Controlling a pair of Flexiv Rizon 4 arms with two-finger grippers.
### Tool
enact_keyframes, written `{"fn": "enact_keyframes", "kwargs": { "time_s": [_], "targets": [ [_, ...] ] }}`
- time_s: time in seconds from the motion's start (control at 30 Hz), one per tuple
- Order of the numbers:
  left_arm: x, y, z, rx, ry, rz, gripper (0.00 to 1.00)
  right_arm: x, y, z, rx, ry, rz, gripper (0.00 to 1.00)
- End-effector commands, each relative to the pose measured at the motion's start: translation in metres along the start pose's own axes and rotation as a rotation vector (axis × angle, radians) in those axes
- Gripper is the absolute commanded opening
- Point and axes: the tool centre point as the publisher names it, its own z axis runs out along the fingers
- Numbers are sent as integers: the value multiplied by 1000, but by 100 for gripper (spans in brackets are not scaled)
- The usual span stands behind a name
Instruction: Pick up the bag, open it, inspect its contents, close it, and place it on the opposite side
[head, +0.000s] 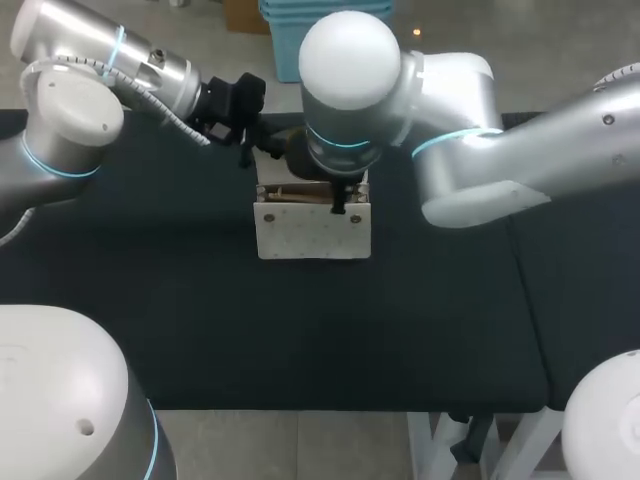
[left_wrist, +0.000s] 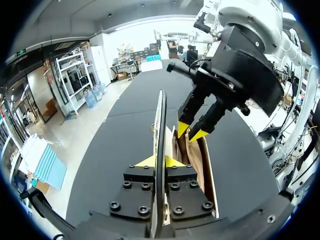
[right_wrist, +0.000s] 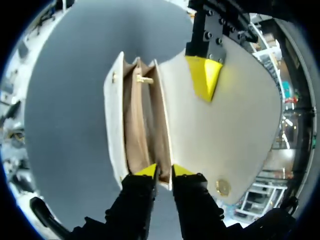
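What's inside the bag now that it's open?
The bag shows tan lining in narrow pockets and a small gold clasp; no loose item shows. Pocket bottoms are out of sight, and the right end effector covers one end.

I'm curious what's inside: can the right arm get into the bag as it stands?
Likely yes. The left end effector holds the flap open, nothing covers the bag, and the right end effector is closing at its rim.

The left arm (head: 100, 70) enters from the far left. The left gripper (left_wrist: 159, 161) is tilted, its fingers pinching the flap (left_wrist: 161, 115) of the bag (head: 315, 230). The right arm (head: 480, 150) reaches to the middle, wrist pointing down. The right gripper (right_wrist: 164, 171) is closing at the bag's opening.
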Motion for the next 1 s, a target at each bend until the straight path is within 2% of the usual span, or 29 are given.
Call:
{"fn": "enact_keyframes", "kwargs": {
  "time_s": [0.03,0.1,0.27,0.4,0.63,1.0],
  "targets": [
    [5,-6,-6,9,-1,-3,0,6,-13,-35,-23,-85,5,6],
    [7,-8,-8,14,2,-6,0,5,-16,-46,-29,-115,10,0],
    [10,-14,-10,36,45,-35,0,9,-23,-69,-42,-173,19,0],
    [6,-14,-3,5,35,-26,0,16,-25,-80,-55,-199,16,0],
    [-18,-1,14,-13,26,-40,0,32,-23,-72,-60,-191,-5,0],
    [-31,45,43,-72,72,-74,0,42,-18,-55,-66,-151,-19,0]
  ]
}}
